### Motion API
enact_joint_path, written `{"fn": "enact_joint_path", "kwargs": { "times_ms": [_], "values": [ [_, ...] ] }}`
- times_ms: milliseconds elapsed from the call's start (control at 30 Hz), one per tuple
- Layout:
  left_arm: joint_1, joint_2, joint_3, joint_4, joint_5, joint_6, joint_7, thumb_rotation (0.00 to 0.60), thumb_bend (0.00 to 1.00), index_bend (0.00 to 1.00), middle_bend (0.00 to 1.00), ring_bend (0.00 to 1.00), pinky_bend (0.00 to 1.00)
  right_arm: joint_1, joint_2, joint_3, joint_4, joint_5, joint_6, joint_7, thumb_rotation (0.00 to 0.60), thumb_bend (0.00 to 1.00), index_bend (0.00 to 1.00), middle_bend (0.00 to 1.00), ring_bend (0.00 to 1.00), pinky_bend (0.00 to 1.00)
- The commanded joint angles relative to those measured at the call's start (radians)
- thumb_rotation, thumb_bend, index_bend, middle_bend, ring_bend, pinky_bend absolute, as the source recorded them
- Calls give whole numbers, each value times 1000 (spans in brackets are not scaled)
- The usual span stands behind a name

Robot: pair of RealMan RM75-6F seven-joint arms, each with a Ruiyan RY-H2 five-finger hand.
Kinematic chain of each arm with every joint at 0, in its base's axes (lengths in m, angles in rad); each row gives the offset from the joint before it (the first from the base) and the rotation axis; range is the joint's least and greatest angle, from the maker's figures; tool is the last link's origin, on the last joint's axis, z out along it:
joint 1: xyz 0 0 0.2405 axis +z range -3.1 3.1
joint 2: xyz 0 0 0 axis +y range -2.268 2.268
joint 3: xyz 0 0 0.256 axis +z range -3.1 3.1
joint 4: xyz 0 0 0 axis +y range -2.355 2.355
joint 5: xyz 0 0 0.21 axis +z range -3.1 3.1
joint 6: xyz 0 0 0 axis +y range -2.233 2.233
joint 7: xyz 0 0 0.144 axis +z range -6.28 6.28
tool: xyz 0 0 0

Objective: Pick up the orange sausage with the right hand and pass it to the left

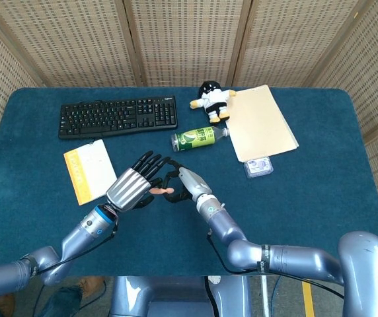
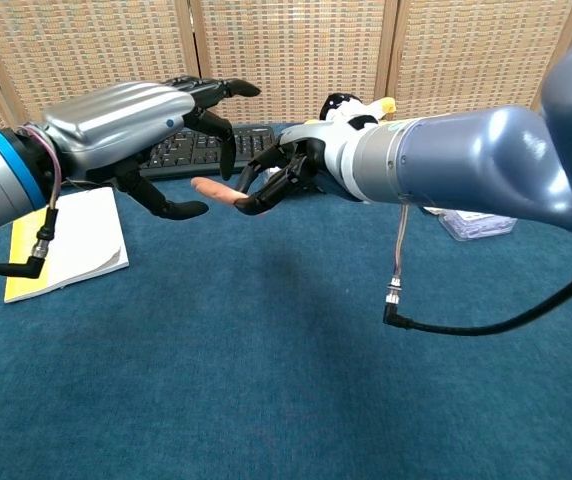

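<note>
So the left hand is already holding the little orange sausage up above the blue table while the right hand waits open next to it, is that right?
Not quite: the hands are swapped. In the chest view the right hand holds the orange sausage above the blue table, while the left hand waits open next to it, fingers spread around the free end, not gripping.

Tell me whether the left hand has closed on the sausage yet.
Not yet. The left hand is open, fingers spread around the sausage; only the right hand grips it, above the table.
</note>
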Motion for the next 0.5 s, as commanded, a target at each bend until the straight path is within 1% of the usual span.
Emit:
{"fn": "enact_joint_path", "kwargs": {
  "times_ms": [33, 200, 300, 500],
  "values": [
    [-4, -4, 0, 2, -3, -1, 3, 600, 314, 487, 0, 0, 0, 0, 1, -1, 0, -2, 0, 2, 600, 633, 675, 134, 0, 0],
    [-19, -25, -2, 14, -11, -9, 13, 600, 337, 505, 0, 0, 0, 0, 5, -2, -1, -5, -4, 13, 600, 636, 675, 135, 0, 0],
    [-32, -47, -5, 30, -19, -16, 37, 600, 337, 507, 0, 0, 0, -1, 14, -3, -5, -7, -7, 19, 600, 636, 675, 135, 0, 0],
    [-37, -61, -7, 43, -34, -10, 47, 600, 336, 509, 0, 0, 0, -2, 26, -7, -10, -9, -11, 29, 600, 636, 676, 135, 0, 0]
  ]
}}
